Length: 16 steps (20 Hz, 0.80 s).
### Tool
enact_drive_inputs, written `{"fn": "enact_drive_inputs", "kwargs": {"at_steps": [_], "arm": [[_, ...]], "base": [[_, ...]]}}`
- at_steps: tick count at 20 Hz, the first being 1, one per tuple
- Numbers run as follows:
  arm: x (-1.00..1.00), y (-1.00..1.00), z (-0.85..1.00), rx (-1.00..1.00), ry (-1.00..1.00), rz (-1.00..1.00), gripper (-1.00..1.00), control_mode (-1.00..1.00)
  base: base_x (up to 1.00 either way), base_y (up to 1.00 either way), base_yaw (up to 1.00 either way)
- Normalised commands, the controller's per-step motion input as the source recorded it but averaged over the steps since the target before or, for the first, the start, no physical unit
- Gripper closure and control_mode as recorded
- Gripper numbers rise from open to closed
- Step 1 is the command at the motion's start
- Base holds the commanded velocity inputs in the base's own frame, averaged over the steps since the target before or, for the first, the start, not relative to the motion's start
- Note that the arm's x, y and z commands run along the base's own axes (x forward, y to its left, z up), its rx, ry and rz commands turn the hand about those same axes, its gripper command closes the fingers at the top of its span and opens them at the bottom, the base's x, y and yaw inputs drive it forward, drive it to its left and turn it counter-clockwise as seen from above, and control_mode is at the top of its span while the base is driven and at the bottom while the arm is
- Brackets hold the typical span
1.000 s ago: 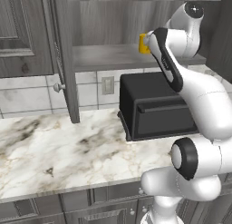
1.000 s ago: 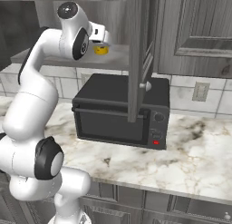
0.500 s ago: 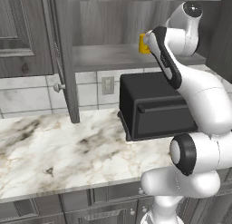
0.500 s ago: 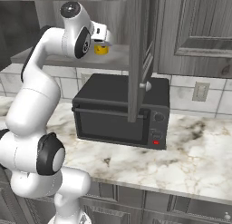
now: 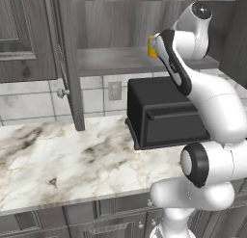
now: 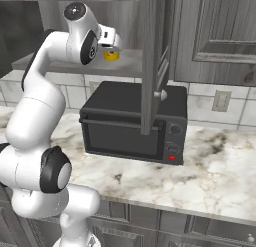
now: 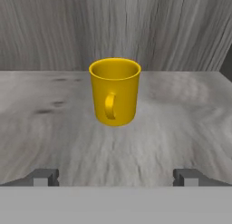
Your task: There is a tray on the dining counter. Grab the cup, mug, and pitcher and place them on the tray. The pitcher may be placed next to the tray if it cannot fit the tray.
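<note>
Jaws: your jaws (image 7: 116, 177) are wide open and hold nothing. You can see one dark tip low on the left and one low on the right in the hand view.
Mug and jaws: the mug (image 7: 114, 91) stands ahead of your jaws, in line with the gap between the two tips. It is not touching either tip. Bare shelf lies between the tips and the mug.
Mug: it is golden yellow and short. It stands upright with its open top up. Its handle faces you.
Shelf: the mug sits on a grey wooden shelf (image 7: 181, 123) inside an open cupboard. A grey wooden wall is right behind it.
From the sides: in the left base view you see the mug (image 5: 152, 46) peek out beside the arm. In the right base view the mug (image 6: 111, 54) sits just past the hand.
Below: a black microwave (image 6: 134, 122) stands under the shelf on the marble counter (image 5: 62, 160).
Door: the cupboard door (image 6: 154, 56) hangs open.
</note>
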Motion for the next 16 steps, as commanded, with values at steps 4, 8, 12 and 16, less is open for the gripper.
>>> {"fn": "enact_drive_inputs", "kwargs": {"at_steps": [4,8,12,16], "arm": [[0.09,0.07,-0.10,0.00,0.00,0.00,-1.00,-1.00],[0.21,0.00,-0.10,0.00,0.00,0.00,-1.00,-1.00],[0.26,0.06,-0.13,-0.01,0.00,0.00,-1.00,-1.00],[0.26,0.00,-0.01,0.00,0.00,0.00,-1.00,-1.00]], "base": [[0.00,0.00,0.00],[0.00,0.00,0.00],[0.00,0.00,0.00],[0.00,0.00,0.00]]}}
